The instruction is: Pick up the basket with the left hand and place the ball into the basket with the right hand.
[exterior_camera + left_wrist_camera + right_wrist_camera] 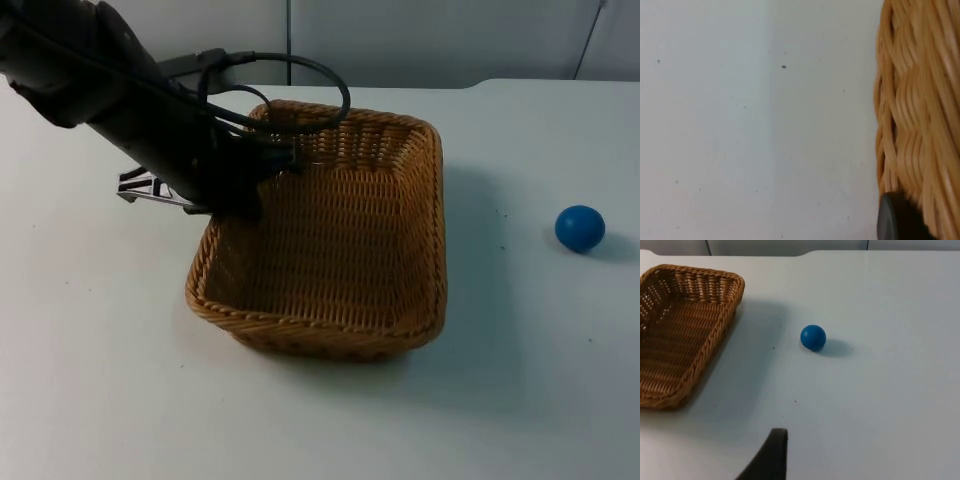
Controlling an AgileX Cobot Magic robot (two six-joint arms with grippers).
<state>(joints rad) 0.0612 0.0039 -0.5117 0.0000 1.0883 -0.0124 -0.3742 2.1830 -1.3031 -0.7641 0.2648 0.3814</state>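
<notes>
The woven wicker basket (320,335) is at mid-table and stands tilted, casting a wide shadow to its right. My left gripper (255,185) comes in from the upper left and is shut on the basket's left rim. The left wrist view looks close along that rim (920,100), with a black fingertip (892,220) against it. The blue ball (580,227) rests on the table well right of the basket and apart from it. In the right wrist view the ball (813,337) lies ahead of my right gripper (772,460), which hangs back from it, and the basket (715,335) is off to one side.
The white table (100,400) runs back to the grey partition wall (400,40). Open table surface lies between the basket and the ball and along the front edge.
</notes>
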